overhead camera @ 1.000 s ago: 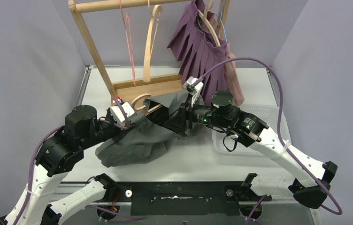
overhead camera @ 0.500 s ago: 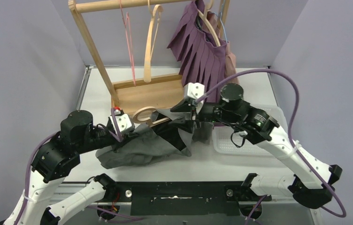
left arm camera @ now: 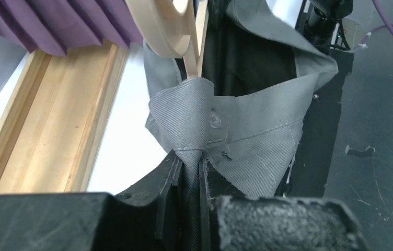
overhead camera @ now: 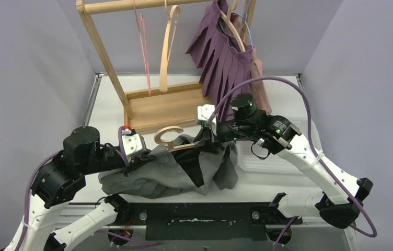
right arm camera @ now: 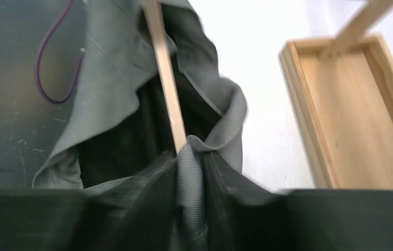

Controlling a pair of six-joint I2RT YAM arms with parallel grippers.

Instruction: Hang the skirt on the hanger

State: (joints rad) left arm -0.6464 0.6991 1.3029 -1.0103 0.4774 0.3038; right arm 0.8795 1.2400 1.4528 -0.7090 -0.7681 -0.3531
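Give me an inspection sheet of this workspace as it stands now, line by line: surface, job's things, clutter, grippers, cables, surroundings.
Surface: white table, partly hidden below the held-up cloth.
Job's things: grey skirt held up above the table by both grippers, its waistband up around a light wooden hanger; not hung on the rack.
Clutter: white perforated tray on the right; wooden rack holding a purple pleated skirt and spare hangers.
Grippers: left gripper shut on the grey skirt; right gripper shut on the grey skirt beside the hanger's bar.
Cables: purple cable loops above the right arm.
Surroundings: lilac walls on three sides.
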